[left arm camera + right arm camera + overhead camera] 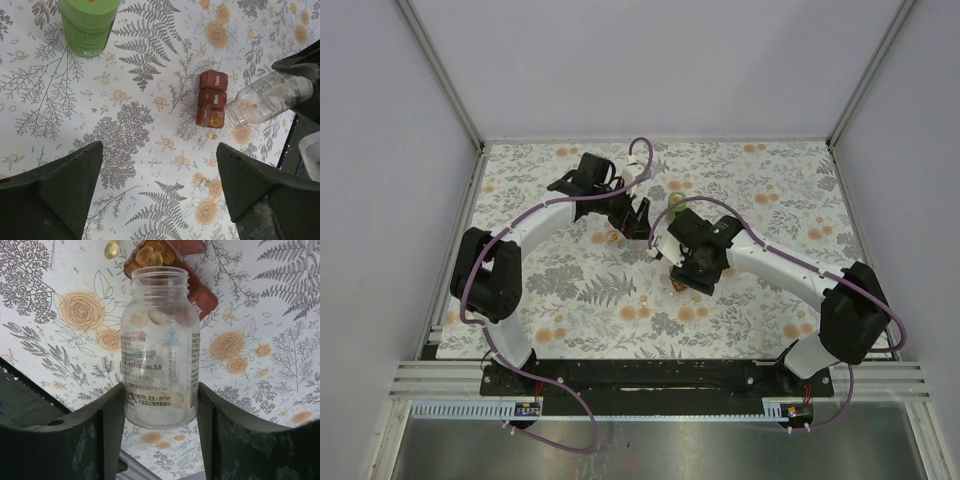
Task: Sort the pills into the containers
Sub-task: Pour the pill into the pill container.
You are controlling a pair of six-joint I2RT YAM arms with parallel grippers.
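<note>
Right now your right pincer [161, 390] is clenched on the clear bottle [159, 340], with its two fingers pressed against the bottle's sides near the base. The bottle is tipped over toward level. Its uncapped mouth points at the dark-red pill box [202, 301] and sits just beside the box's one open compartment. That compartment holds a small heap of yellowish pills [149, 255]. A couple more pills sit inside the bottle, one up near the shoulder and one down near the base, behind the printed label. One loose pill [111, 249] lies on the floral cloth [125, 75], just beside the open compartment and outside the box. Your left wrist view shows three compartments of the box in a row. The two marked Tues and Mon are closed, and the end one, nearest the bottle mouth, is open. Your left pincer [159, 150] is released and holds nothing. It hangs above the cloth, apart from the box and the bottle. The green bottle [89, 25] stands upright on the desk [790, 190], well apart from the pill box.
</note>
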